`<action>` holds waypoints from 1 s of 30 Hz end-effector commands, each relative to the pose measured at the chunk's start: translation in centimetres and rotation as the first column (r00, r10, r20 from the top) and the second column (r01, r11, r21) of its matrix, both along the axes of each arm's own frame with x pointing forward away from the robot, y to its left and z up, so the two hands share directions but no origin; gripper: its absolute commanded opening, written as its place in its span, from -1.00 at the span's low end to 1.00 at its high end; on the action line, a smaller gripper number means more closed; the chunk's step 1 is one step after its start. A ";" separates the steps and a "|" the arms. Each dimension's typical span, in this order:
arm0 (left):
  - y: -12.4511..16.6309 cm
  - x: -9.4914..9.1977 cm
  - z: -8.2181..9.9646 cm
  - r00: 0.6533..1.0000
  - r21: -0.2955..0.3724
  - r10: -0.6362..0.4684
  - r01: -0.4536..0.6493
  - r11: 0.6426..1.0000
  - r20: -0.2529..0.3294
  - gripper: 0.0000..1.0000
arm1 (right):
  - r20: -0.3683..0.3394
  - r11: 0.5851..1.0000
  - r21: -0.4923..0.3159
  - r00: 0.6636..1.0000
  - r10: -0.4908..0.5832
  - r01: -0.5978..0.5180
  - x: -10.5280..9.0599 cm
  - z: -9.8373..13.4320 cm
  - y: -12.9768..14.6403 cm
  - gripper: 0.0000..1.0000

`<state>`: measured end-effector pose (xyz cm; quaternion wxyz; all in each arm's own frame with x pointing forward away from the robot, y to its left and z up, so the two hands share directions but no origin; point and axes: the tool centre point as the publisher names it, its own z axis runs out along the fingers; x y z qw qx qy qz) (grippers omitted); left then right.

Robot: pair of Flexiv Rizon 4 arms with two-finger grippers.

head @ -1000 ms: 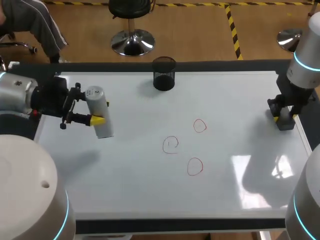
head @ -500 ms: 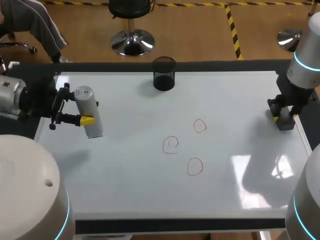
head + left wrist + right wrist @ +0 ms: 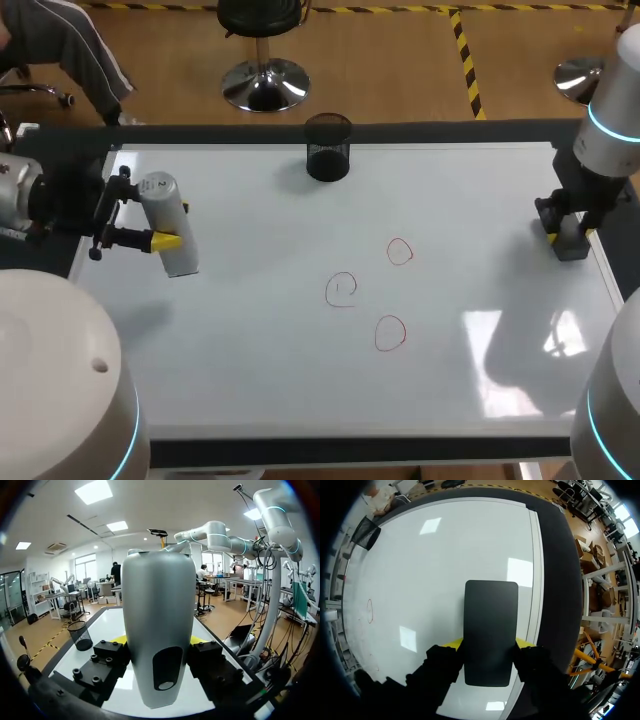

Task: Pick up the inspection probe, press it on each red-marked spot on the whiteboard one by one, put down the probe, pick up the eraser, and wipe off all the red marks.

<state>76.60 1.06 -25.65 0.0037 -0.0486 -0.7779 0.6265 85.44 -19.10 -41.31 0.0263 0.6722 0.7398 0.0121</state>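
Three red marks (image 3: 341, 289) are showing unwiped on the whiteboard (image 3: 260, 380) from the head view, so wiping is remaining; whether pressing is finished, I cannot tell. The left hand (image 3: 160, 226) is clamping the probe (image 3: 172, 245) at the far left, well apart from them.

From the left wrist, the probe (image 3: 159, 630) is looking smooth and grey, with a dark oval window.

From the right wrist, the right hand (image 3: 490, 642) is pinching the flat black eraser (image 3: 490, 625) near the whiteboard's right edge.

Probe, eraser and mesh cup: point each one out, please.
probe (image 3: 157, 625), left wrist view, middle of its grey body.
eraser (image 3: 490, 627), right wrist view, centre of its black face.
mesh cup (image 3: 328, 150), head view, its dark side wall.
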 end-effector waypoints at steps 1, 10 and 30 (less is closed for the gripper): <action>0.1 0.0 0.1 1.000 -0.001 -0.001 0.001 1.000 0.001 -1.00 | -0.001 1.000 0.001 1.000 0.001 -0.001 0.0 0.0 -0.1 -1.00; 0.1 0.0 0.1 1.000 -0.001 -0.001 0.001 1.000 0.001 -1.00 | -0.001 1.000 0.001 1.000 0.001 -0.001 0.0 0.0 -0.1 -1.00; 0.1 0.0 0.1 1.000 -0.001 -0.001 0.001 1.000 0.001 -1.00 | 0.004 1.000 -0.002 1.000 0.000 0.000 -0.3 0.2 -0.1 -1.00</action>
